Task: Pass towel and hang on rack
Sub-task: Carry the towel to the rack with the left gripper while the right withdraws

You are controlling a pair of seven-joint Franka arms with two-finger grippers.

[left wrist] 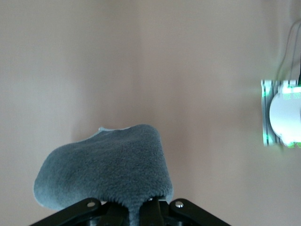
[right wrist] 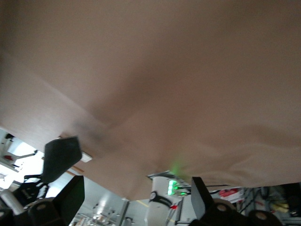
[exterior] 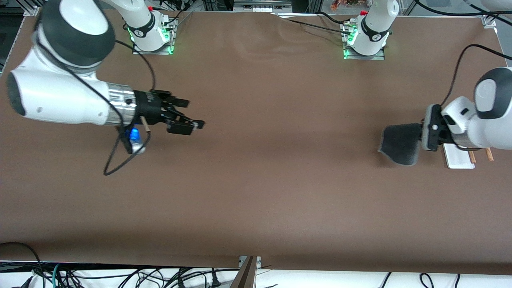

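Risk, drop: I have the towel (exterior: 400, 143) pinched by one edge only, so most of it sags free; I judge a quick swing toward the rack (exterior: 460, 156) could shake it out of the grip.
Risk, miss: the rack sits mostly hidden under my left arm in the front view. I see only part of its white base and two rod ends, so I would be lining up the hang half blind.
Risk, snag: a floppy cloth may bunch on one rod or catch it and tip the stand, I think.
Left hand (exterior: 425, 134): closed on the towel's edge, up in the air over the bench (exterior: 256, 180) at the left arm's end, just beside the rack. In the left wrist view the fingers (left wrist: 141, 213) meet on the cloth (left wrist: 106, 176), nothing else touching.
Towel: hanging from the left hand, clear of the bench as far as I can judge, not on the rack yet.
Right hand (exterior: 188, 116): fingers spread wide, empty, over bare bench toward the right arm's end, well apart from towel and rack; this arm is drawing back.
Stage: the pass looks done; the hang remains.
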